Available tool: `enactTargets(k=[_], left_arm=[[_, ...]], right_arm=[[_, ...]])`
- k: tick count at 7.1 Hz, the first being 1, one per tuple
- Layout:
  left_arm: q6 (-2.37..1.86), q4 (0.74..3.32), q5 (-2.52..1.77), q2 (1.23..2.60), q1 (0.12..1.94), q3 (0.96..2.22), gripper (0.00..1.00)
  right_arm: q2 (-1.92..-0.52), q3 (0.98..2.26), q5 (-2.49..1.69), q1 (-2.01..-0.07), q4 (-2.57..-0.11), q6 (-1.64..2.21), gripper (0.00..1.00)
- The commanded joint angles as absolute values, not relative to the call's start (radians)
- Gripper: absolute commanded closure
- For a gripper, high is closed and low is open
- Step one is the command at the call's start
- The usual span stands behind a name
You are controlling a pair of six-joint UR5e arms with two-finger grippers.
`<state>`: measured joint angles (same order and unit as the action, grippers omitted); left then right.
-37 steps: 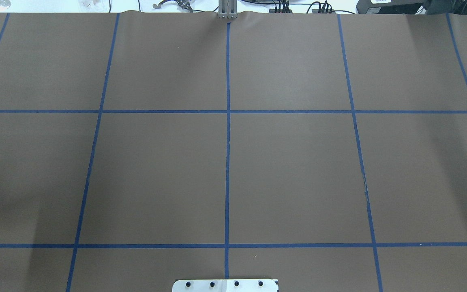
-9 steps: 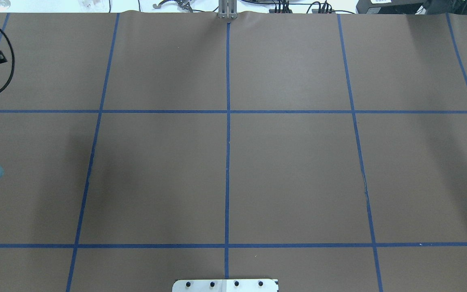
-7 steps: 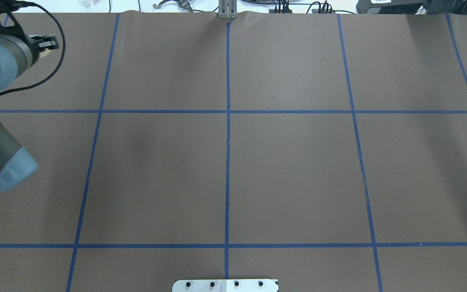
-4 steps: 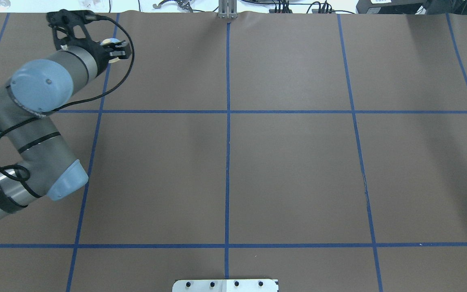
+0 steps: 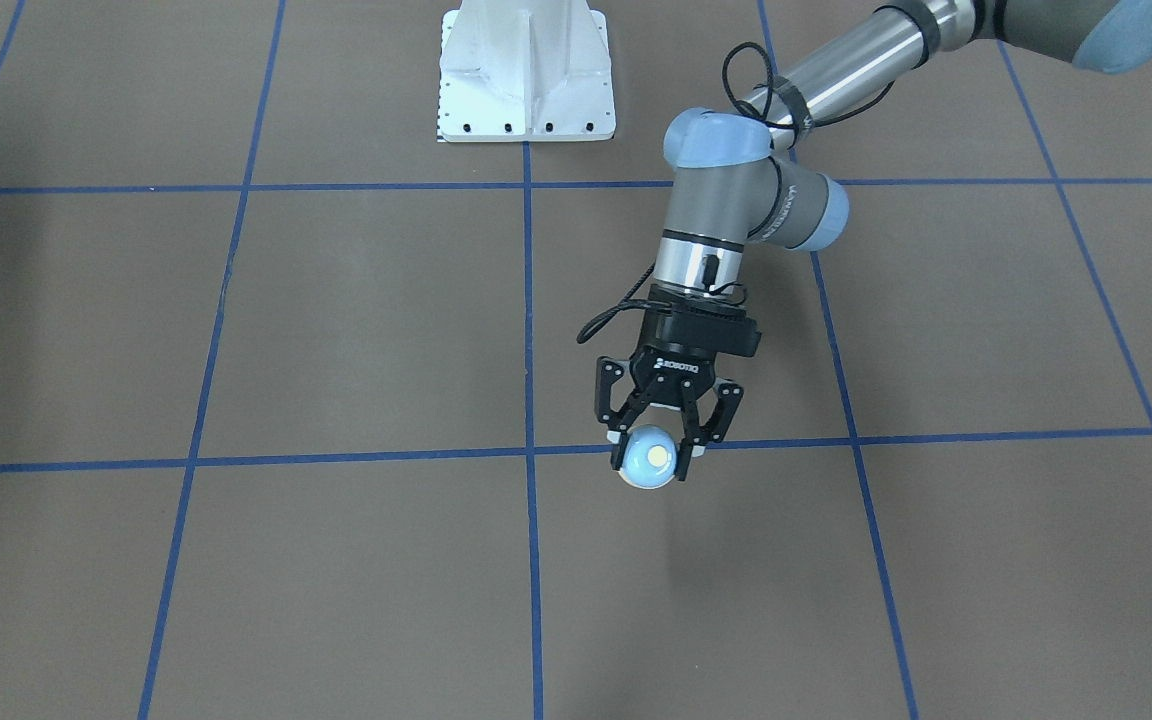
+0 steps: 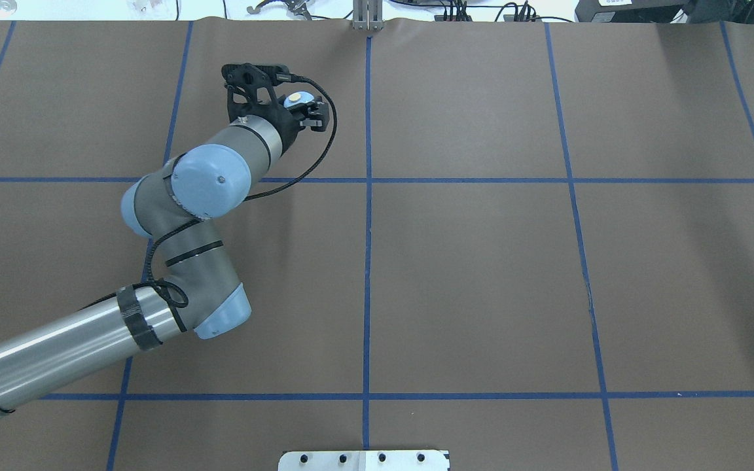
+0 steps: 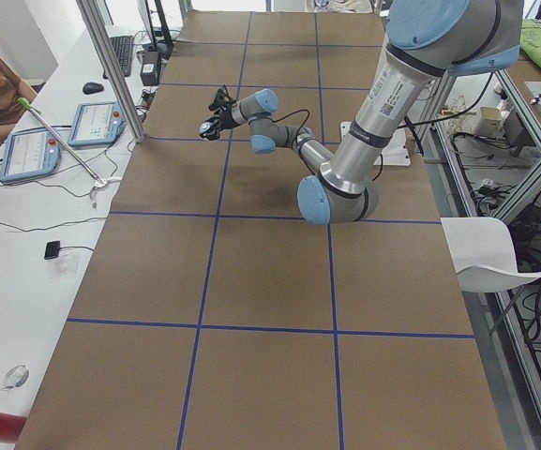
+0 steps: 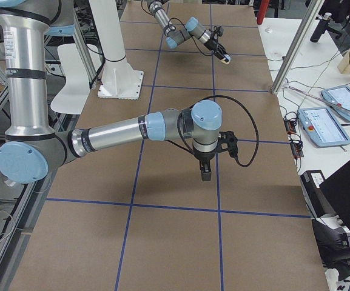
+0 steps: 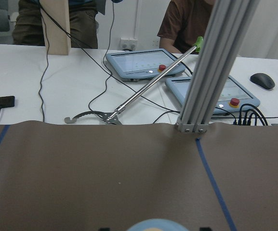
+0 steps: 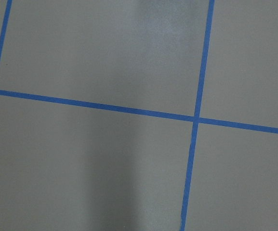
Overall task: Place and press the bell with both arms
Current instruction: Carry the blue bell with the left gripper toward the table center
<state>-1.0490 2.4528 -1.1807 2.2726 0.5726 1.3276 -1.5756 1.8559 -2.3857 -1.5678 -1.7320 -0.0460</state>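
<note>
My left gripper is shut on the bell, a light-blue dome with a cream button facing up. It holds the bell low over the brown table, just left of the centre tape line at the far side. In the overhead view the bell sits between the black fingers. The left wrist view shows only the bell's top at the bottom edge. My right gripper shows only in the exterior right view, pointing down over the table; I cannot tell if it is open or shut.
The white pedestal base stands at the robot's side of the table. An aluminium post rises at the far table edge, just ahead of the bell. Control tablets, cables and seated people are beyond that edge.
The left arm has swept in from the left edge toward the centre line, carrying the bell in its shut gripper. 5 seconds ago no arm was in the overhead view.
</note>
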Motion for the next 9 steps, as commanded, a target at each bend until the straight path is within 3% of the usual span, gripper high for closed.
enactTargets(k=[1,7,8,9], left_arm=[[-1.048,2.548,-1.164,2.316,0.517,1.215,1.00],[-1.048,2.549,-1.157,2.378,0.420,1.121,1.00],[-1.048,2.549,-1.155,2.388,0.411,1.115,0.94],[-1.049,2.549,-1.157,2.393,0.405,1.115,0.57]], right_arm=[[-1.574,1.856,-2.384,-1.559,-1.732,-0.046,0.00],[-1.574,1.856,-2.385,-1.557,-1.732,-0.046,0.00],[-1.574,1.856,-2.384,-1.557,-1.732,-0.046,0.00],[-1.574,1.856,-2.385,-1.557,-1.732,-0.046,0.00]])
